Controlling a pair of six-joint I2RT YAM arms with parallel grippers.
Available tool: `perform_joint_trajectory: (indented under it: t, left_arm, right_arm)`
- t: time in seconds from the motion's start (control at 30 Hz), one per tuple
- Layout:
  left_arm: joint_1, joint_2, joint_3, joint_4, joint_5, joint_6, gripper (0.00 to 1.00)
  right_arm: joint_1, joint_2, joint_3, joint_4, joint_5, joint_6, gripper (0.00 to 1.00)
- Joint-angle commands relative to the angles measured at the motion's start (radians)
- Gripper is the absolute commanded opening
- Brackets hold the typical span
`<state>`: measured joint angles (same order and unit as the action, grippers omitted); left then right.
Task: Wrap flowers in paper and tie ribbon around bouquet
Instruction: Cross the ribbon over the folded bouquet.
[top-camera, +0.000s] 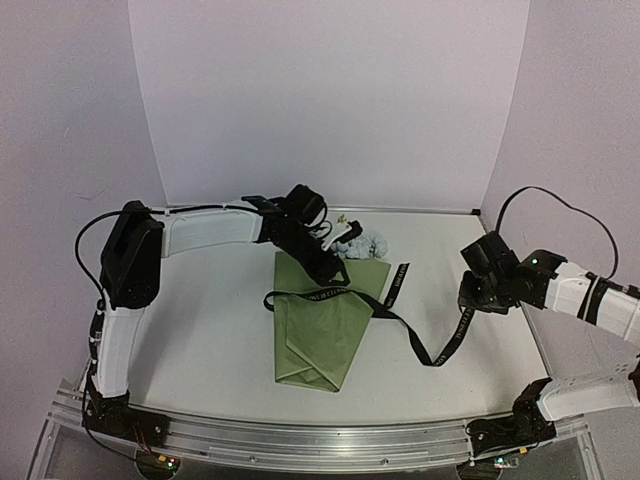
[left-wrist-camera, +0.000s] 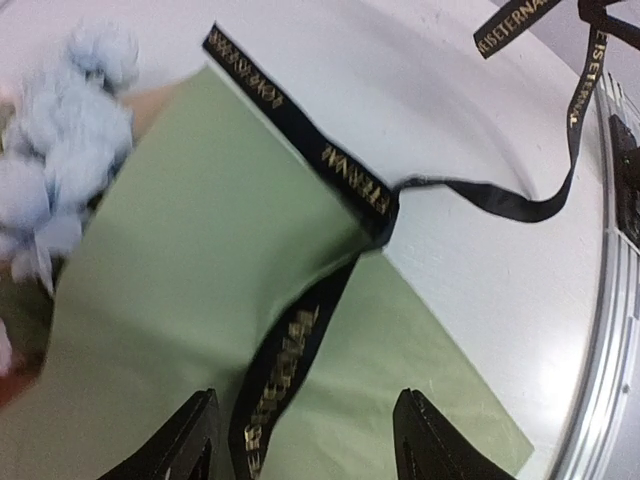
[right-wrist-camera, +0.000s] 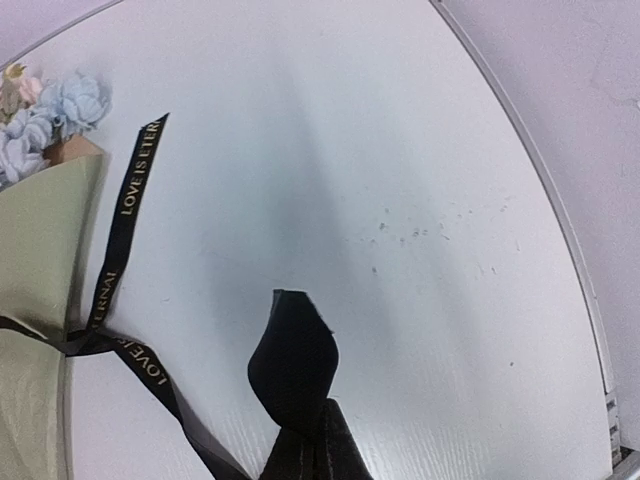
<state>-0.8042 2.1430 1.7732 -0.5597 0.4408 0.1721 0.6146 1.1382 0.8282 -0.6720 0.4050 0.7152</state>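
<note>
The bouquet (top-camera: 322, 335) lies mid-table as a cone of olive-green paper (left-wrist-camera: 200, 260), wide end at the back. Pale blue flowers (top-camera: 362, 243) show at that end, blurred at the left of the left wrist view (left-wrist-camera: 70, 150). The black ribbon (top-camera: 320, 297) crosses the cone, is cinched at its right edge, and trails right over the table. My left gripper (top-camera: 335, 272) hovers open over the upper cone; a ribbon strand (left-wrist-camera: 285, 370) lies loose between its fingers (left-wrist-camera: 190, 445). My right gripper (top-camera: 472, 302) is shut on a ribbon end (right-wrist-camera: 292, 350), off to the cone's right.
The white table (top-camera: 200, 330) is closed in by pale lavender walls at the back and sides. A metal rail (top-camera: 320, 440) runs along the near edge by the arm bases. A free ribbon end (top-camera: 398, 280) lies right of the blooms.
</note>
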Motion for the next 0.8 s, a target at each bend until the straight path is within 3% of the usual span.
perform_joint_trajectory:
  t: [0.0,0.13,0.57,0.7,0.77]
  left_arm:
    - [-0.082,0.11,0.217,-0.047,-0.157,0.123,0.64]
    - [-0.116,0.175,0.28,-0.064,-0.258,0.196,0.69]
    - [-0.154,0.279,0.369,-0.075,-0.375,0.306,0.68]
    - [-0.155,0.283,0.369,-0.064,-0.369,0.314,0.54]
    - [-0.155,0.28,0.362,-0.055,-0.364,0.313,0.35]
  right_arm:
    - [-0.064,-0.044,-0.007,-0.07,-0.005,0.023,0.0]
    - [-0.102,-0.052,0.0,-0.07,-0.058,0.018,0.0]
    - [-0.115,-0.044,0.041,-0.07,-0.112,0.008,0.0]
    - [-0.116,-0.043,0.054,-0.07,-0.113,0.004,0.0]
    - [-0.117,-0.041,0.065,-0.073,-0.11,0.0,0.0]
